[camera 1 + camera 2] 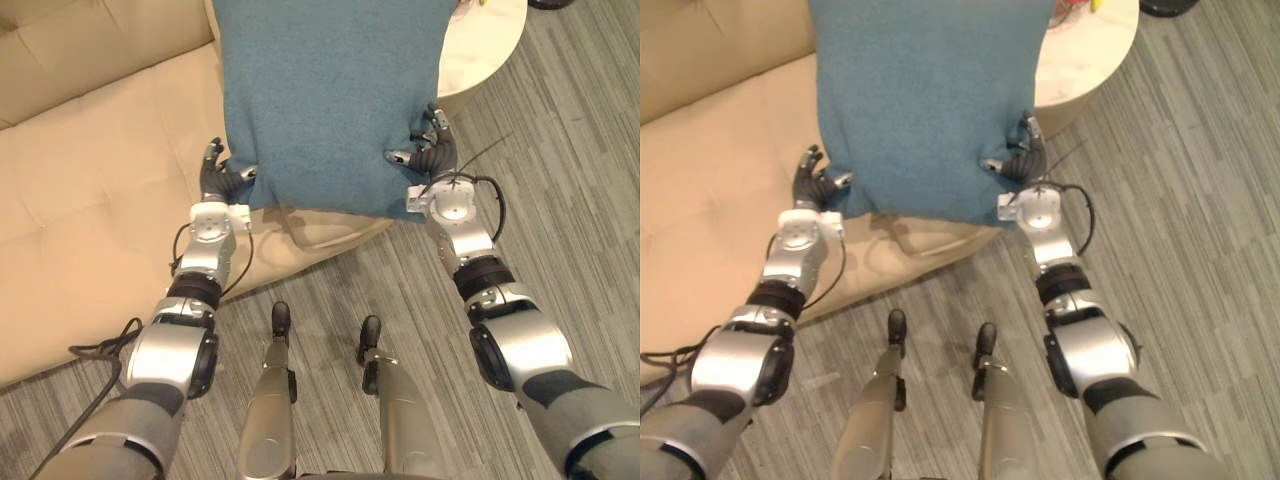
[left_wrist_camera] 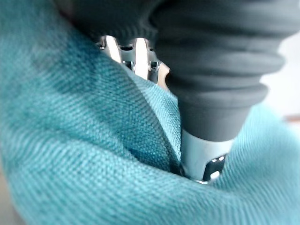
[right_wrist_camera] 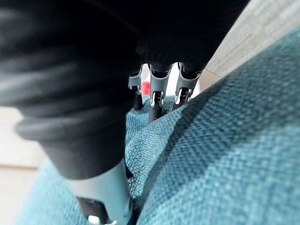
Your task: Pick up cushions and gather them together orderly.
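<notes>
Partly cropped teal cushion (image 1: 330, 100); left hand (image 1: 222, 180), right hand (image 1: 436, 153) pinch it.

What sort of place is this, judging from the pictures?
Probably a living room or lounge: a cream tufted sofa, a round pale table beside it, a teal cushion and a grey striped floor.

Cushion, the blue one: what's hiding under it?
Below the cushion you can see the front edge of the beige sofa, and a white table peeks out beside it. Whatever lies straight behind it is covered.
</notes>
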Robot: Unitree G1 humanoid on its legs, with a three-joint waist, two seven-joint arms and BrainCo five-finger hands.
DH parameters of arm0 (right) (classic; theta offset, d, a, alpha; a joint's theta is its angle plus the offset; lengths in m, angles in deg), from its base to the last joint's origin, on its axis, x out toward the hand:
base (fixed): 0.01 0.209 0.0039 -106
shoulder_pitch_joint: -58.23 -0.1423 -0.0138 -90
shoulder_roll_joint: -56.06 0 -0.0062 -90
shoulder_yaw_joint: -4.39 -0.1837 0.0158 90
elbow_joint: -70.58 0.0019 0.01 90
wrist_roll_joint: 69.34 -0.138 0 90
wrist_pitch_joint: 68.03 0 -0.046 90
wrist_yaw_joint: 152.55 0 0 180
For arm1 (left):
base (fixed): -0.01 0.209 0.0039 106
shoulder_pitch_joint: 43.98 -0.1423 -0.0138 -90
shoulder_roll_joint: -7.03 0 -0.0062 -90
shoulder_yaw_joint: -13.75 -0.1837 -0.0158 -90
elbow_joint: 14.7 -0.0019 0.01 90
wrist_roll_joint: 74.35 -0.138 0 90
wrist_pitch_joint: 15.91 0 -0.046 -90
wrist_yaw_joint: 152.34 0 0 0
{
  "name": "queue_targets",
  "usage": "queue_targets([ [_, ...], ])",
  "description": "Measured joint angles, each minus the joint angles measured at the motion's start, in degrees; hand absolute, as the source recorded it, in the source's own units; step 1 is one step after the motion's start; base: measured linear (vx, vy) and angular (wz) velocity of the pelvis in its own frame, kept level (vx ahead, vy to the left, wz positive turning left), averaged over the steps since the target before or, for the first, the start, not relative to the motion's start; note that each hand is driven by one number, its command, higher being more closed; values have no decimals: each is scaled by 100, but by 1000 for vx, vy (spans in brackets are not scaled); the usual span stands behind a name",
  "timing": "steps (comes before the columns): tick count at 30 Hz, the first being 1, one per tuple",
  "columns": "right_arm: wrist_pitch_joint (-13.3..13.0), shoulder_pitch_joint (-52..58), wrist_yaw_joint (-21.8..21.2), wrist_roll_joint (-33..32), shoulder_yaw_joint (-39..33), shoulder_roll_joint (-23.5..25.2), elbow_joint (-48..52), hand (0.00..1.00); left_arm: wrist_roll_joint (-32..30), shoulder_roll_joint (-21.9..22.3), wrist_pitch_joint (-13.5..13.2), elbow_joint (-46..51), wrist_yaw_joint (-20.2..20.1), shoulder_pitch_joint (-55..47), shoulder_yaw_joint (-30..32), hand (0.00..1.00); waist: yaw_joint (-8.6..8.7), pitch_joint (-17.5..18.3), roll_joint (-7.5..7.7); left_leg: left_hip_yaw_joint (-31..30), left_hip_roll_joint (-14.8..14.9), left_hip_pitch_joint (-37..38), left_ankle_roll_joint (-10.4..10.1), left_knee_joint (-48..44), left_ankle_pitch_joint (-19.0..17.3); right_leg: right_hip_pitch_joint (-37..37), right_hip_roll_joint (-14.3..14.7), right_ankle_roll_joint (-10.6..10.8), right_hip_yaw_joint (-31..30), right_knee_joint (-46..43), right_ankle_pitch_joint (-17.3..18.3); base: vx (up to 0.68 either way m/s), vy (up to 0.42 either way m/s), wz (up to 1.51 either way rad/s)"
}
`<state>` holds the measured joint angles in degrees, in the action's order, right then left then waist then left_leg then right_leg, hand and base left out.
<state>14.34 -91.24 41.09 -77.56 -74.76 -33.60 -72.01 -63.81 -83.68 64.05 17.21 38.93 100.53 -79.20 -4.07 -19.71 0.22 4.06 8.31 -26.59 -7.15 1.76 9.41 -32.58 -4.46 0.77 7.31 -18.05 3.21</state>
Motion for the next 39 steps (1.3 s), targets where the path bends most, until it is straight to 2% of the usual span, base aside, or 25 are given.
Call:
queue_targets([
  [1,15,-29,1,66,56,-4,-25,0,-47,-2,7,0,6,2,-35,0,8,0,0,0,7,-7,0,0,0,1,8,-3,0,18,-11,23,-30,-7],
  [2,49,-84,1,190,134,-8,-37,0,-111,-15,32,-1,16,7,-75,100,17,0,0,4,19,-21,0,-2,0,0,23,-7,-1,53,-34,23,-18,-3],
  [3,70,-124,2,238,198,-8,-68,100,-155,-18,48,-7,38,10,-135,100,21,0,0,4,26,-28,0,-3,0,2,33,-8,-1,75,-47,19,-13,-3],
  [7,170,-240,11,605,565,-17,-133,100,-314,-27,90,-16,105,26,-386,100,22,1,1,10,55,-27,-1,-4,-1,71,70,6,-7,245,-138,3,0,-2],
  [12,187,-261,11,611,633,-74,-135,100,-354,-118,96,-13,187,78,-551,100,9,1,1,7,53,23,-3,-6,3,128,70,6,-2,258,-152,0,0,0],
  [17,177,-147,11,521,792,-186,-106,100,-65,-113,108,182,292,76,-778,100,-16,7,1,4,28,201,-4,4,2,285,53,15,-6,226,-129,14,-4,0],
  [19,130,86,24,302,779,-254,48,100,75,-86,107,423,359,20,-876,100,-48,7,0,-2,9,284,-4,6,3,371,40,29,-5,220,-110,12,-1,3],
  [24,138,1391,77,71,639,-246,856,100,207,-39,81,1959,496,-1021,-1144,100,-32,20,-10,-30,-123,788,-34,40,-28,807,-68,67,9,19,168,51,3,13],
  [26,125,2017,116,72,485,-225,1338,100,207,20,24,2795,530,-1660,-1179,100,6,72,-94,-139,-129,890,-41,162,-37,864,-60,81,40,-16,234,22,3,9],
  [29,130,2827,128,103,455,-121,2027,100,286,164,-94,3717,605,-2633,-1177,100,84,126,-123,-150,-140,1112,-41,228,-38,1081,-40,95,35,45,260,57,-9,-1],
  [33,138,3748,128,175,266,78,2636,100,463,407,-106,4492,602,-3721,-1179,100,137,331,-155,-139,-168,1467,-40,318,-39,1434,-46,96,-5,176,260,95,-3,-4],
  [35,145,4320,110,384,268,158,3090,100,615,449,-113,4978,584,-4467,-1185,100,177,582,-168,-135,-172,1691,-45,316,-91,1702,-37,124,-37,306,279,52,1,-5],
  [39,149,4932,66,615,291,228,3729,100,655,459,-136,5439,569,-5263,-1191,100,186,921,-215,-108,-151,1942,-26,307,-250,1940,-2,155,-92,330,316,28,12,-8],
])
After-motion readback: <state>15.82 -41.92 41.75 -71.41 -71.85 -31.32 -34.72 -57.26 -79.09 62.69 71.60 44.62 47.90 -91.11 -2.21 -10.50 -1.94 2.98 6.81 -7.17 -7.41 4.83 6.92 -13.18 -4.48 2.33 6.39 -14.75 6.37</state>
